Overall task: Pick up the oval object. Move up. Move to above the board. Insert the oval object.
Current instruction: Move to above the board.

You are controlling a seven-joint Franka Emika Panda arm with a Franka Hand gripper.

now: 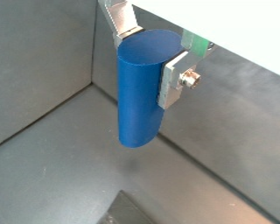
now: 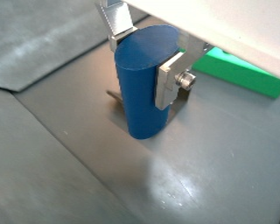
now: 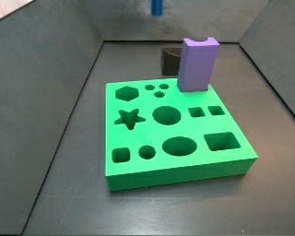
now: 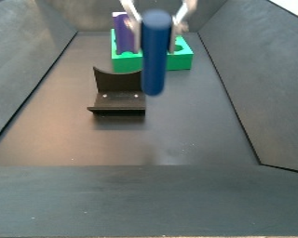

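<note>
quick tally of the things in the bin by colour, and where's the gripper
blue: 1, the oval peg, held in the gripper above the floor
green: 1, the board
purple: 1, the block on the board
dark: 1, the fixture
total: 4

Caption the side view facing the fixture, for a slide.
Gripper holds blue peg above floor, fixture and green board behind.

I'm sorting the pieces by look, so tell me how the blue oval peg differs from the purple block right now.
The oval object is deep blue; the purple block is pale lavender. The oval object has a smooth rounded body with a flat top, while the purple block is squarish with a notch in its top. The oval object is clamped between the fingers of the pincer and lifted off the floor, while the purple block stands at the board's far edge. Both are upright.
</note>
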